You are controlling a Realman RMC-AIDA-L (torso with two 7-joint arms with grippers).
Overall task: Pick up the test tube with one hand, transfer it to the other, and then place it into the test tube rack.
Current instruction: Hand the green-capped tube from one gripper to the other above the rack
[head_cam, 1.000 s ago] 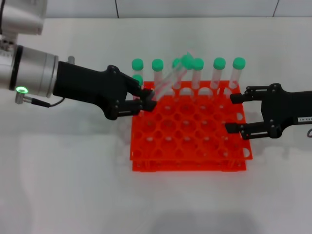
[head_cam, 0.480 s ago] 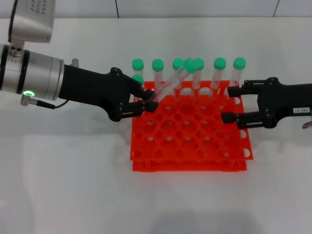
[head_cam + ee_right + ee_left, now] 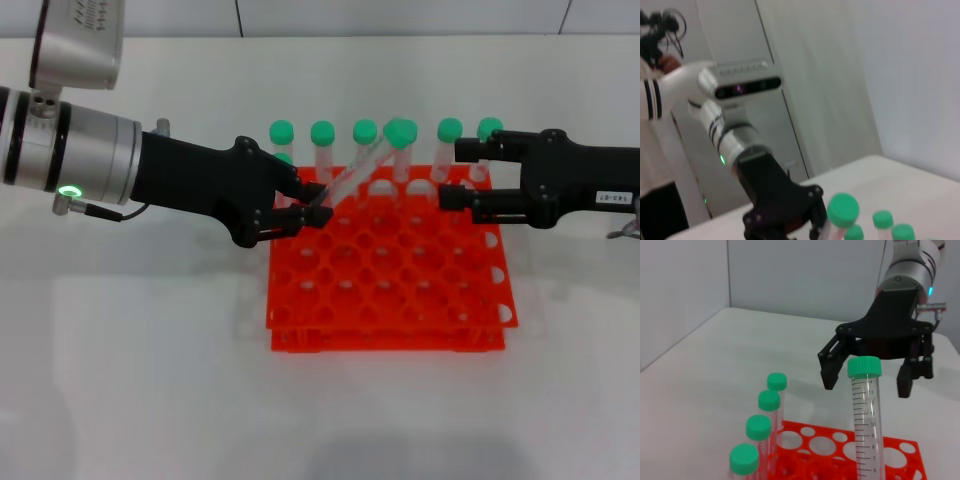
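Note:
My left gripper [image 3: 317,203] is shut on the lower end of the test tube [image 3: 352,170], which tilts up and to the right above the back of the orange test tube rack [image 3: 390,338]. Its green cap [image 3: 398,130] is level with the back row's caps. My right gripper [image 3: 453,172] is open just right of that cap, not touching it. In the left wrist view the held tube [image 3: 865,420] stands in front of the right gripper's spread fingers [image 3: 828,371]. The right wrist view shows the left gripper [image 3: 782,220] and the tube's cap [image 3: 842,210].
Several other green-capped tubes [image 3: 322,150] stand in the rack's back row, on both sides of the held tube and beside the right gripper's fingers. One more cap [image 3: 283,131] is at the back left corner. The rack's front rows of holes hold nothing. The white table [image 3: 150,380] surrounds the rack.
My right gripper has moved left and toward the back, close to the held tube's cap, still open. My left gripper has shifted slightly right with the tube in it.

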